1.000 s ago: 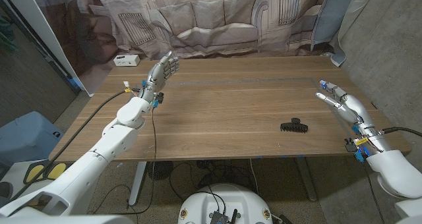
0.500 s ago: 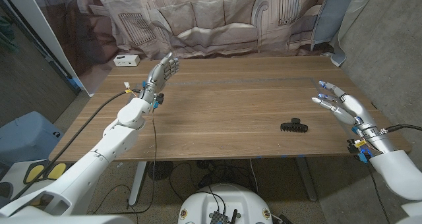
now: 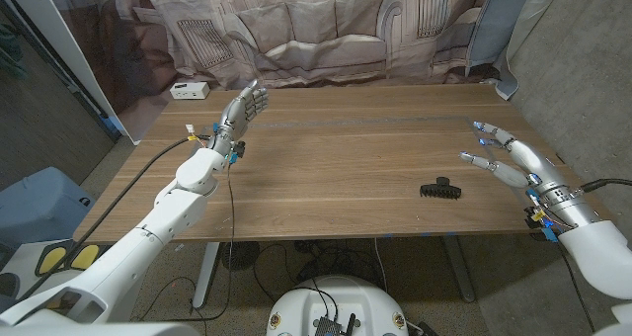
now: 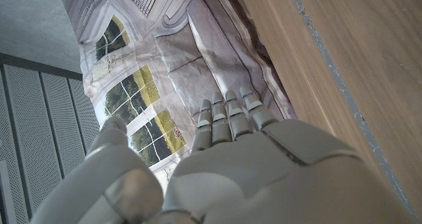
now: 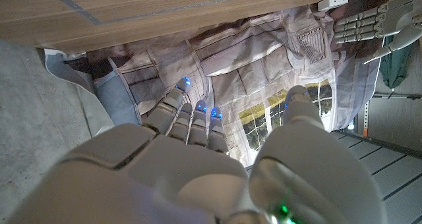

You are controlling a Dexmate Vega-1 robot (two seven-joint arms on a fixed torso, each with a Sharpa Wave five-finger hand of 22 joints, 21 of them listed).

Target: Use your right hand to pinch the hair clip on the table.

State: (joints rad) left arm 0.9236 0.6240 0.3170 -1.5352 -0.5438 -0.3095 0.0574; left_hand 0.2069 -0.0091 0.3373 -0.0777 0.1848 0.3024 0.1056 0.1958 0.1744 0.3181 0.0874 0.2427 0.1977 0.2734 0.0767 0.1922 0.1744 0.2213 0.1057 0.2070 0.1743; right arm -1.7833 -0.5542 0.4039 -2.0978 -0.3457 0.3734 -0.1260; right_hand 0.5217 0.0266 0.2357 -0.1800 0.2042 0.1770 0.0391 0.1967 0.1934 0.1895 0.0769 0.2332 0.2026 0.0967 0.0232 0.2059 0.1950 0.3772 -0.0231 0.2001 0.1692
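Observation:
A black hair clip (image 3: 439, 189) lies on the wooden table (image 3: 336, 168), right of the middle and toward the front edge. My right hand (image 3: 509, 156) hovers over the table's right side, a little beyond and to the right of the clip, fingers spread and holding nothing. In the right wrist view the back of this hand (image 5: 198, 165) shows with its fingers stretched out. My left hand (image 3: 243, 108) is raised over the far left part of the table, fingers straight and empty; the left wrist view shows its back (image 4: 231, 158).
A small white box (image 3: 189, 90) sits at the table's far left corner. A printed curtain (image 3: 326, 30) hangs behind the table. A black cable (image 3: 148, 163) runs along my left arm. A concrete wall stands at the right.
My right hand has moved leftward, toward the table's middle and closer to the hair clip, with its fingers still spread. The left hand and the clip have stayed where they were.

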